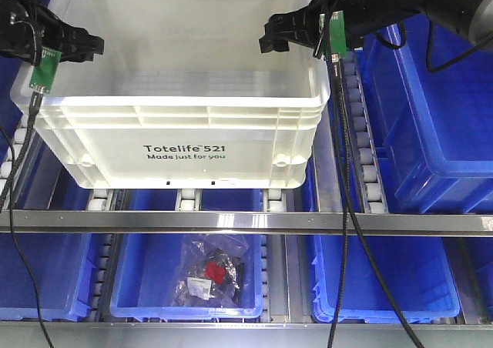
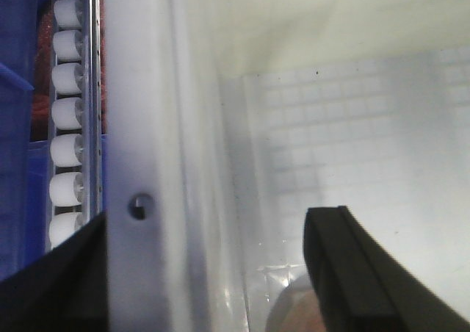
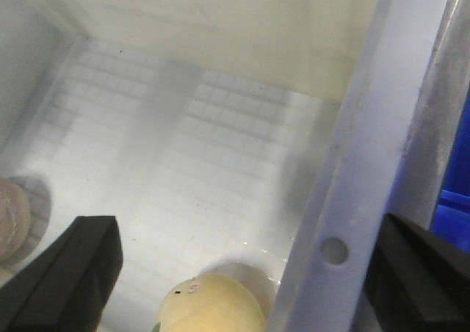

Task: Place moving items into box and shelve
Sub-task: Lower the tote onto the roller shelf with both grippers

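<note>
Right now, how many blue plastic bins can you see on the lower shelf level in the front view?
3. One blue plastic bin at the left, one in the middle holding a clear bag of small items, one at the right. More may be hidden outside the frame.

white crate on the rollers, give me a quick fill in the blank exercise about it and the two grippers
1. The white crate carries the printed name ____ 521.
2. The left gripper straddles the crate's ____, one finger inside.
3. The bins beside and below the crate are ____.
4. The clear bag lies in the ____ lower bin.

Missing words: Totelife; rim; blue; middle
</note>
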{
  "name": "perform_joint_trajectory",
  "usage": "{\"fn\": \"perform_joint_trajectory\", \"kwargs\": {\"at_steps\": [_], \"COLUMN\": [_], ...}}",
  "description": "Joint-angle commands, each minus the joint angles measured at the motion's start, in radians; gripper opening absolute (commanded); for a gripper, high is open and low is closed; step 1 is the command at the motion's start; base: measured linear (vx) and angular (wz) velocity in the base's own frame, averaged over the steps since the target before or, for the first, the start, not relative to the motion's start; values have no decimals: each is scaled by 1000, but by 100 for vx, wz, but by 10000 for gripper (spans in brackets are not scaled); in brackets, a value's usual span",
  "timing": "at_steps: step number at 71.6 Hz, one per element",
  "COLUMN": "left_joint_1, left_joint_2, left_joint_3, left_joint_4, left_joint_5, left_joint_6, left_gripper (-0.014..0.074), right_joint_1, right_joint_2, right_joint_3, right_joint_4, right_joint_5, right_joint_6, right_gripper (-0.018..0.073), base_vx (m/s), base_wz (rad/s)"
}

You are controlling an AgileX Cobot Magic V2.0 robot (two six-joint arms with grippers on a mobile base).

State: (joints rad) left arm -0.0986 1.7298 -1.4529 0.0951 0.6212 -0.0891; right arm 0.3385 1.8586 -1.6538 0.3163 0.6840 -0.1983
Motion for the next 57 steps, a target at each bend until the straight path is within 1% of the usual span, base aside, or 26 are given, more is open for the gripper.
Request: {"fn": "perform_joint_trajectory", "kwargs": {"at_steps": [1, 7, 14, 42, 50, 57], "left_joint_1": [-7, -7, -7, -7, -7, -7], "left_joint_2": [-52, -61, -76, -167, -180, -190], "left_joint_3": [-32, -32, -32, -32, -32, -32], "left_joint_4": [7, 5, 5, 5, 4, -10], "left_joint_5": [-84, -96, -99, -78, -65, -23], "left_joint_6": [-4, -4, -5, -3, -3, -3], "left_gripper": [591, 591, 591, 591, 591, 591], "right_joint_1": [5, 5, 5, 5, 5, 5], "right_joint_2": [-74, -87, -108, -156, -156, -157], "right_joint_3": [-46, -46, -46, -46, -46, -46], "right_joint_4": [18, -8, -17, -18, -13, -13], "right_joint_5": [-106, -120, -128, -105, -63, -8], "right_joint_6": [-20, -20, -18, -14, -11, -11], "right_gripper": [715, 701, 676, 588, 578, 578], "base_vx": [0, 0, 0, 0, 0, 0], "base_wz": [0, 0, 0, 0, 0, 0]}}
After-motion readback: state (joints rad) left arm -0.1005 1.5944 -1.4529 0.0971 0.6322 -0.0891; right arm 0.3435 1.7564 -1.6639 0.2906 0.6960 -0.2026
